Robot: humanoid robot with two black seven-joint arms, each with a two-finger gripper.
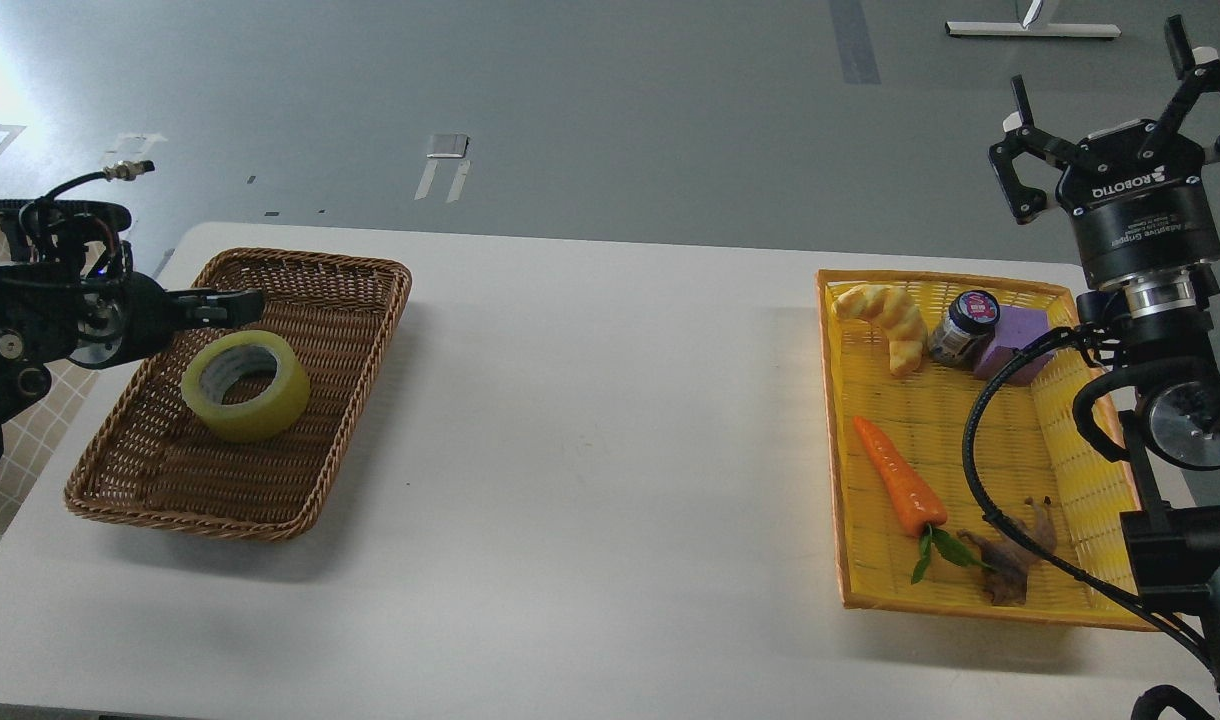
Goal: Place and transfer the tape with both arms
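The tape [245, 386], a yellow roll with a grey-white core, lies flat in the brown wicker basket [360, 300] on the left of the table. My left gripper [232, 305] hangs just above the roll's far-left side, pointing right, empty and clear of the tape. Its dark fingers look slightly parted. My right gripper [1110, 105] is raised at the far right, above the back corner of the yellow basket [970, 600]. Its fingers are spread wide and it holds nothing.
The yellow basket holds an orange carrot [898, 485], a croissant [885, 318], a small jar [965, 325], a purple block [1015, 340] and a brown root-like thing [1010, 560]. My right arm's cable loops over that basket. White table [610, 420] lies between the baskets.
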